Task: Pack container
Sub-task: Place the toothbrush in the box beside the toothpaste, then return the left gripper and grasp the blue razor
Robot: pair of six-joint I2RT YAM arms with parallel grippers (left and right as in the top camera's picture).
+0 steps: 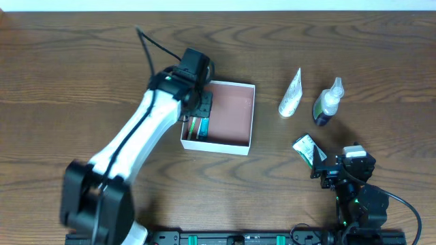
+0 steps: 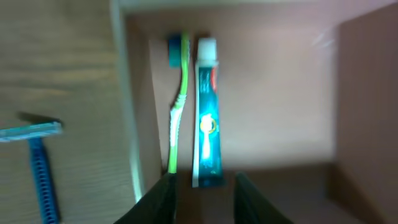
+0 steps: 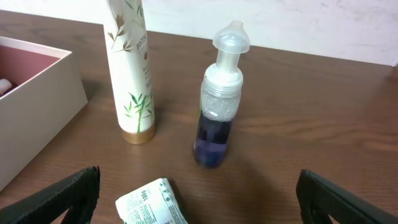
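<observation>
Left gripper (image 2: 202, 200) jaws moderately apart, empty; toothpaste (image 2: 207, 118) and toothbrush (image 2: 179, 106) lie just ahead of them inside container (image 2: 280, 112) (razor (image 2: 37, 162) outside, left of jaws). Right gripper (image 3: 199, 205) jaws wide, sachet (image 3: 152, 204) just ahead of them.

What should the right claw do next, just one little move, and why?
Probably ease the right claw forward and down over the white packet. Its jaws stand wide open with the packet lying just ahead, nearer than the pump bottle or bamboo tube, and none of these is in the container yet.
</observation>
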